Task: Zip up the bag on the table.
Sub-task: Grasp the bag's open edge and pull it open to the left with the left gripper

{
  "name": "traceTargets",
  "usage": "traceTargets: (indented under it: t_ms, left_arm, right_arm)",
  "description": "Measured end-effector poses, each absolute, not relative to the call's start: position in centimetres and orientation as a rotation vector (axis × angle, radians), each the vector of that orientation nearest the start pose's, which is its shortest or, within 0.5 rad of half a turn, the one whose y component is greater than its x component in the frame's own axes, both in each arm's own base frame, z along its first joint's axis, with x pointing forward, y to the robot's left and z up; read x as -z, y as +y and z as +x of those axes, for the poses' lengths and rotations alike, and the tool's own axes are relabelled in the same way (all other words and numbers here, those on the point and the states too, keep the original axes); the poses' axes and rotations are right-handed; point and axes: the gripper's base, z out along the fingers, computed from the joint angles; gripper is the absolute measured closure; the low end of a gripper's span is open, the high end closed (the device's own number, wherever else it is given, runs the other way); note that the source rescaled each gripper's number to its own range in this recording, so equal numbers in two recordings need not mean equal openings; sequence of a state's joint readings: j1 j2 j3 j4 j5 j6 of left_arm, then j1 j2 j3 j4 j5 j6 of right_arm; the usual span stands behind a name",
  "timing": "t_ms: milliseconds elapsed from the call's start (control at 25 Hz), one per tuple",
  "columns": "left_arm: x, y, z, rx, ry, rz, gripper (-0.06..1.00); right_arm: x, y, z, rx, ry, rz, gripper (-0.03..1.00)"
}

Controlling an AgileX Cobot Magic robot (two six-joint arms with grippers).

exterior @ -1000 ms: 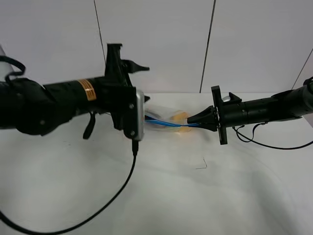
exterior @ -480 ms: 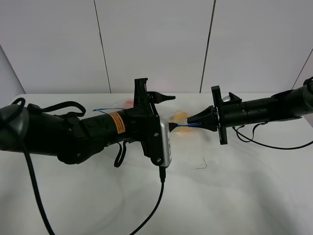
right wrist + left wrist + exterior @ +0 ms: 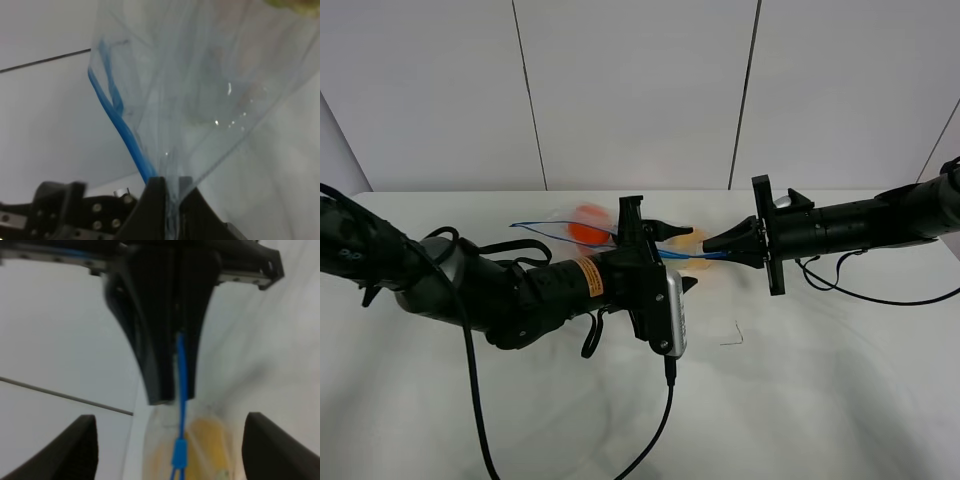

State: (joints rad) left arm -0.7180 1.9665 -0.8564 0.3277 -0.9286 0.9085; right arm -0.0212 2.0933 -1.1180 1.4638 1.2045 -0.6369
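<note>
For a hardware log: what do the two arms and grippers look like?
Both arms are matte black tubes. The left arm bears an orange label and a silver camera box trailing a black cable. The right arm has a flat flange plate and thin black cables. The left gripper and right gripper have tapered black fingers.
</note>
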Motion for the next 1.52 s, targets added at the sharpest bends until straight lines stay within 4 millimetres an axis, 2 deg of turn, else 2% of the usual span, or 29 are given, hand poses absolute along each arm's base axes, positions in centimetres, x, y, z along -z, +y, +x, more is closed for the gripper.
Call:
traceTargets:
  t_ms: [160, 360, 400, 520, 600, 720, 1080, 1200, 1240, 1520]
  left_arm:
    - [-15.50, -27.18, 27.52, -0.073, 0.860, 1.435, 0.02]
    - [-15.53, -27.22, 27.56, -0.059, 0.872, 1.425, 0.28]
    - [-15.53, -27.22, 27.56, -0.059, 0.872, 1.425, 0.28]
    - [-15.53, -27.22, 27.56, -0.057, 0.874, 1.424, 0.40]
    - [-15.53, -27.22, 27.56, -0.056, 0.875, 1.423, 0.54]
    - [-15.52, -27.22, 27.55, -0.055, 0.874, 1.425, 0.66]
    - [-15.34, -27.20, 27.56, -0.055, 0.886, 1.437, 0.75]
    - [-15.32, -27.20, 27.55, -0.054, 0.887, 1.439, 0.92]
    - [-15.29, -27.20, 27.55, -0.054, 0.889, 1.441, 0.94]
    - [-15.23, -27.09, 27.67, -0.066, 0.897, 1.444, 0.94]
  right_arm:
    - [-13.68, 7.68, 36.48, -1.811, 2.536, 0.492, 0.97]
    - [-13.68, 7.68, 36.48, -1.811, 2.536, 0.492, 0.97]
    - [-13.68, 7.68, 36.48, -1.811, 2.536, 0.492, 0.97]
    - [-13.68, 7.68, 36.48, -1.811, 2.536, 0.492, 0.97]
    - [-13.68, 7.68, 36.48, -1.811, 2.536, 0.492, 0.97]
    - [-13.68, 7.68, 36.48, -1.811, 2.536, 0.492, 0.97]
    - [-13.69, 7.68, 36.49, -1.812, 2.535, 0.493, 0.97]
    - [-13.69, 7.68, 36.49, -1.812, 2.535, 0.493, 0.97]
    - [-13.69, 7.68, 36.49, -1.812, 2.535, 0.493, 0.97]
    - [-13.69, 7.68, 36.49, -1.812, 2.535, 0.493, 0.97]
